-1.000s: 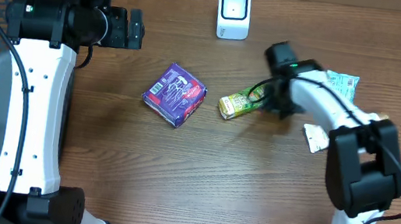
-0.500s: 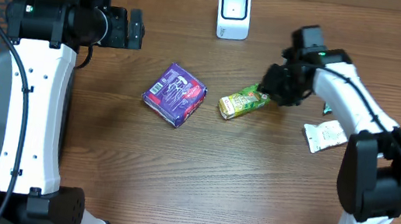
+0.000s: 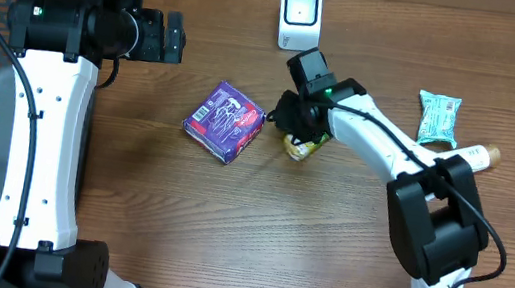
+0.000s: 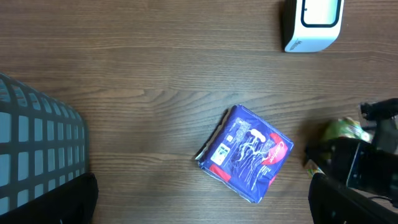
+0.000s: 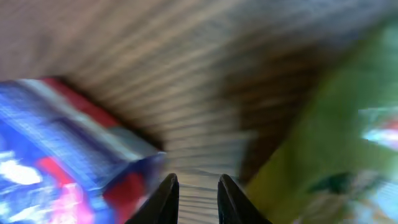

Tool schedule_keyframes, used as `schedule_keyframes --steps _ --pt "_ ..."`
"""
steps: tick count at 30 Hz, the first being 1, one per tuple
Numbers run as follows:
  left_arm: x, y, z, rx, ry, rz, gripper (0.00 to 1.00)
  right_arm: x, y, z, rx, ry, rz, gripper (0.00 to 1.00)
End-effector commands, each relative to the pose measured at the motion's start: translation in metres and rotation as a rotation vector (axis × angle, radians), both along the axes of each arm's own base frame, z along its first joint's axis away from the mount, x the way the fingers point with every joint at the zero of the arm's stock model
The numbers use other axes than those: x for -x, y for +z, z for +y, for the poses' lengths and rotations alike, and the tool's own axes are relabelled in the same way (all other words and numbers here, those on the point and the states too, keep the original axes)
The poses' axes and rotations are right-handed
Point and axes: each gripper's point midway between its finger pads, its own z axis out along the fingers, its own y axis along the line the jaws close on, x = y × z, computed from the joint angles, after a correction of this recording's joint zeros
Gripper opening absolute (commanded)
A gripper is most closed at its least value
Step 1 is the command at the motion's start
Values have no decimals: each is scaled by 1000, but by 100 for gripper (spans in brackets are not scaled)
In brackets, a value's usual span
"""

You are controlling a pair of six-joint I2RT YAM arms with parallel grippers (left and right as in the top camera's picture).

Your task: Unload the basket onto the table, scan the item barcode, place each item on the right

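Between the jaws of the right gripper (image 5: 194, 198) you see only bare table (image 5: 186, 124); the jaws stand a narrow gap apart and pinch nothing. Just beside one jaw lies the green packet (image 5: 323, 155), and just beside the other the purple packet (image 5: 56, 143). The scanner (image 3: 300, 16) stands well beyond both jaws. Treat this step as the approach to pick-up, since no item is held. Judge which packet is intended, spread the jaws wider, centre them over it, close, then present its barcode to the scanner. The left gripper (image 3: 169, 39) hangs well apart, jaws fully spread and empty.
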Motion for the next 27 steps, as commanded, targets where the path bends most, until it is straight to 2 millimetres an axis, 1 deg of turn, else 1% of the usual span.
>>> schedule_keyframes --steps 1,4,6,7,9,10,12,13,14,16,18,20,23,27 --pt "-1 2 0 -6 -19 -9 100 8 7 -2 -13 49 35 23" --pt "-1 2 0 -6 -19 -9 99 17 14 -10 17 108 74 23" --pt "-1 2 0 -6 -19 -9 100 20 30 -21 48 167 89 23" --pt "-1 2 0 -6 -19 -9 100 21 49 -28 59 190 93 23" --pt "-1 2 0 -6 -19 -9 100 21 68 -34 65 210 78 23" --pt "-1 2 0 -5 -20 -9 100 20 80 -38 64 218 61 25" --pt "-1 2 0 -6 -19 -9 100 17 101 -49 59 221 24 33" --pt "-1 2 0 -6 -19 -9 100 17 107 -56 60 228 11 36" --pt "-1 2 0 -6 -19 -9 99 16 113 -65 67 240 1 41" --pt "-1 2 0 -6 -19 -9 100 17 113 -84 84 285 5 55" --pt "-1 2 0 -5 -20 -9 100 20 104 -97 72 335 35 61" --pt "-1 2 0 -6 -19 -9 100 23 92 -102 1 379 66 65" --pt "-1 2 0 -6 -19 -9 100 26 72 -108 -131 402 101 68" --pt "-1 2 0 -6 -19 -9 100 30 55 -105 -331 420 108 68"
